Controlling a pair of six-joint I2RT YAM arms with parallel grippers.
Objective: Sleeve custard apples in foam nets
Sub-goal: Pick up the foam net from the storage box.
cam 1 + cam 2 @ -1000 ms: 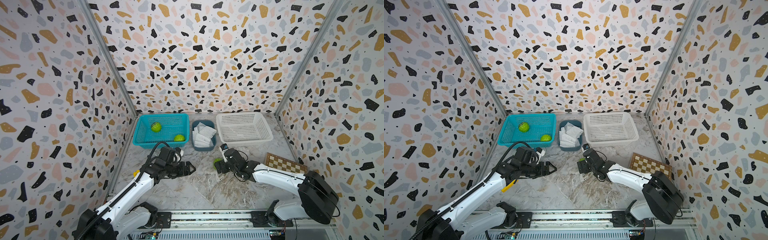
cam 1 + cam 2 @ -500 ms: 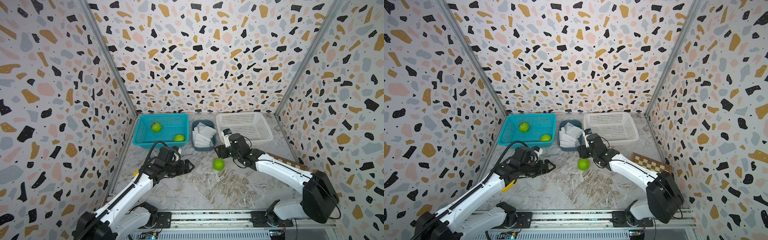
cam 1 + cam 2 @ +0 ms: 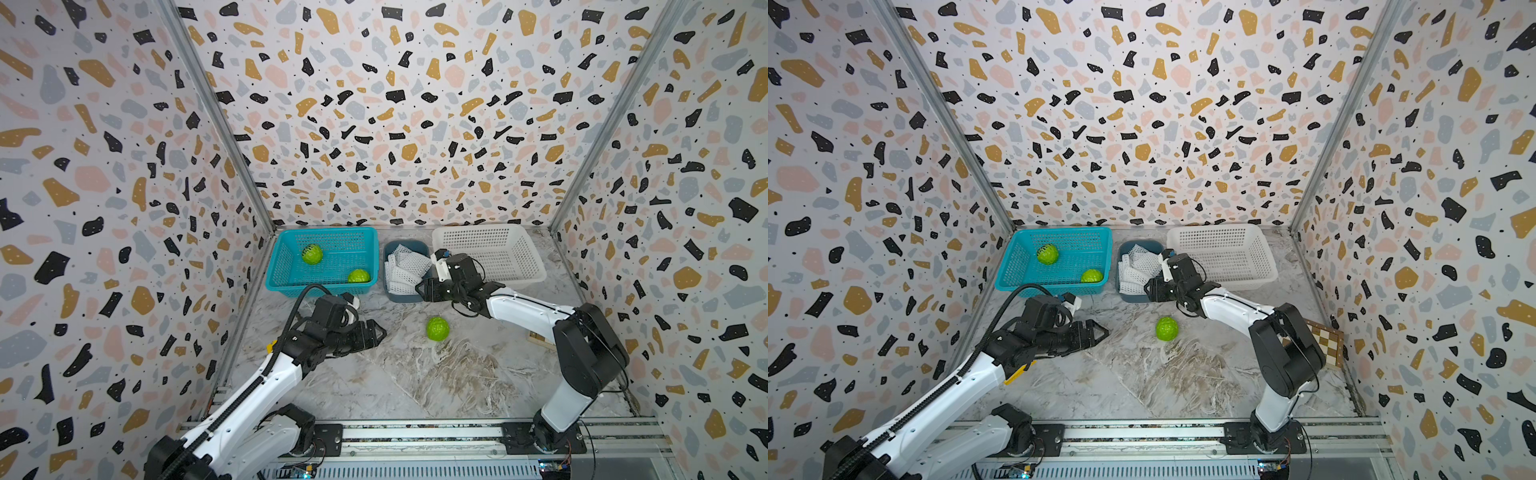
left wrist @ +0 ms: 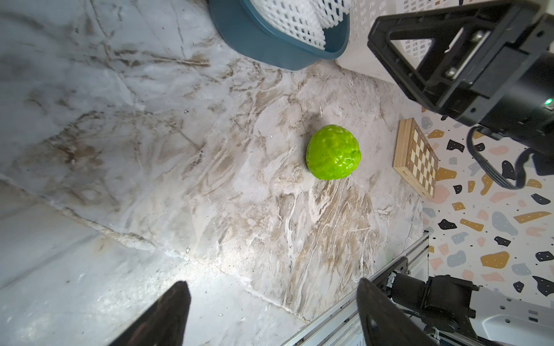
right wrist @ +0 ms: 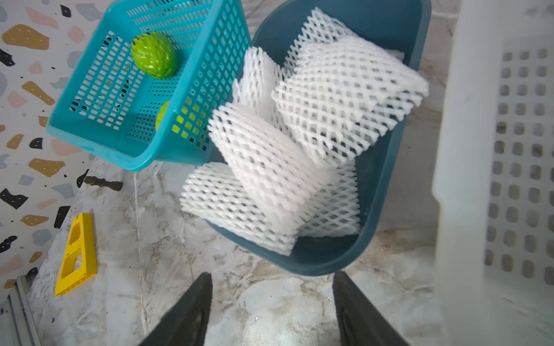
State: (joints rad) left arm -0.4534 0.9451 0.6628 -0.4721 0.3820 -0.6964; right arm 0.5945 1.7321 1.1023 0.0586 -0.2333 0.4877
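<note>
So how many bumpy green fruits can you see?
3 custard apples: one at the back of the turquoise basket, one in its front corner, one loose on the marble tabletop. None appear hidden.

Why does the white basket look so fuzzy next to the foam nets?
Right wrist view: the white plastic lattice basket sits too close to the lens, so it blurs, while the white foam mesh nets are sharp. In both top views that basket looks crisp.

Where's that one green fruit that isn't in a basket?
In both top views the green fruit lies alone on the marble table, near its middle, just in front of the dark tub.
</note>
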